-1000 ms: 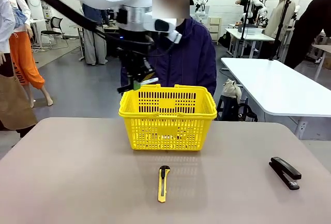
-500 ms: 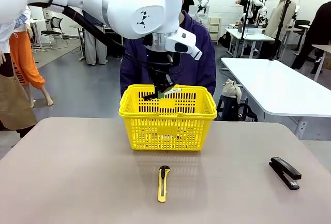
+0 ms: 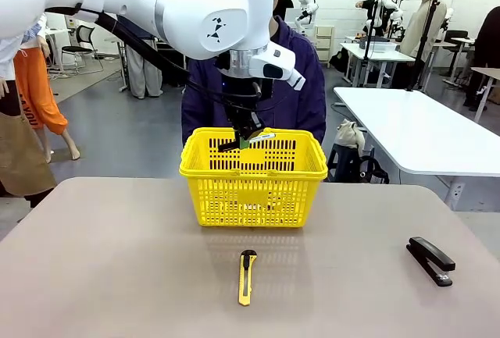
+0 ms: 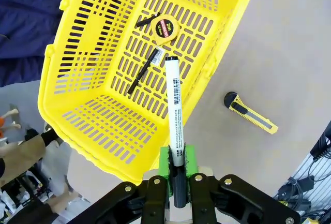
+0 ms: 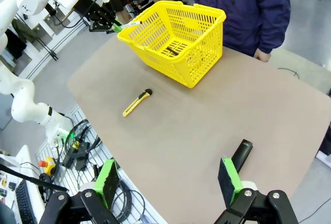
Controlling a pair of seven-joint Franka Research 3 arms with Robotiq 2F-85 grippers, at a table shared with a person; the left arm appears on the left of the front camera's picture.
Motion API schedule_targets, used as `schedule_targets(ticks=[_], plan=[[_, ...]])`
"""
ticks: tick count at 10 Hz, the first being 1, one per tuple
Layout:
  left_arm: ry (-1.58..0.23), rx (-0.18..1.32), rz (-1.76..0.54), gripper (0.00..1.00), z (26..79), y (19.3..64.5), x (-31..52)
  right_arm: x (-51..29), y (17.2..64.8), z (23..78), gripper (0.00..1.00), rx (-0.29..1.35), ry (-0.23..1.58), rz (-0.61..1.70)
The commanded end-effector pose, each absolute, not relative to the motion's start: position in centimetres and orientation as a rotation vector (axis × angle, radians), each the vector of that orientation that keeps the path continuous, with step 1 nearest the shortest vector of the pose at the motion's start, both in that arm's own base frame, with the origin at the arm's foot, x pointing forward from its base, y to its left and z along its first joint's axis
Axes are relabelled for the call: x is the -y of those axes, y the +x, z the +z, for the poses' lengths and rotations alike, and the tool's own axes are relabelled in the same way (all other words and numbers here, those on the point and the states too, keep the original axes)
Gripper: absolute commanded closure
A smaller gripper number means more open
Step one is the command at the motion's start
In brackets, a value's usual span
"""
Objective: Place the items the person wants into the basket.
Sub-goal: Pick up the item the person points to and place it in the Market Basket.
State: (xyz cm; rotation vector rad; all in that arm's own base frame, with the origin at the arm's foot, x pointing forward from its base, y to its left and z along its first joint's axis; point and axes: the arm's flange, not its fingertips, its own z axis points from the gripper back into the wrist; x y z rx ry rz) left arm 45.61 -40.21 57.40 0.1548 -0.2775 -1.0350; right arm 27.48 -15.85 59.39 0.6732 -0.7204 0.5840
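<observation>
The left gripper (image 4: 176, 180) hangs above the basket (image 3: 312, 168), its jaws closed on the black-capped end of the marker (image 4: 174, 120), whose white barrel sticks out roughly level over the basket. In the front view the marker (image 3: 262, 136) sits level with the rim on the person's side, over the opening. The basket stands near the far edge of the bench (image 3: 94, 260), about midway along it, with the person (image 3: 297, 96) directly behind it. Two items already lie on the basket floor: the tape measure (image 4: 164, 29) and, just beside it, the pen (image 4: 143, 72). The marker is therefore judged to be the last of the wanted items; it is carried into position but not yet released, so the task appears nearly complete, with only the drop and withdrawal remaining. The right gripper (image 5: 170, 180) is held high over the bench's right part, jaws wide apart and empty. A knife (image 3: 247, 276) lies near the front edge at centre, and a stapler (image 3: 430, 260) toward the right edge; both stay outside the basket.
</observation>
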Motion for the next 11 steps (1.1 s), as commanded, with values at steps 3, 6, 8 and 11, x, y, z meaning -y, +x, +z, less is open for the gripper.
schedule_targets(ticks=[3, 6, 8, 11], plan=[[0.165, 0.278, -1.03, 0.86, 57.4, 45.5, 40.1, 15.8, 27.6, 59.4, 0.0, 0.727, 0.687, 0.586], [0.152, 0.282, -1.09, 0.86, 57.4, 47.4, 40.0, 15.8, 27.6, 59.4, 0.0, 0.727, 0.687, 0.586], [0.116, 0.306, -1.108, 0.86, 56.4, 49.4, 39.4, 15.8, 27.6, 59.4, 0.0, 0.727, 0.687, 0.586], [0.048, 0.283, -1.128, 0.86, 54.7, 53.2, 38.2, 15.8, 27.6, 59.4, 0.0, 0.727, 0.687, 0.586]])
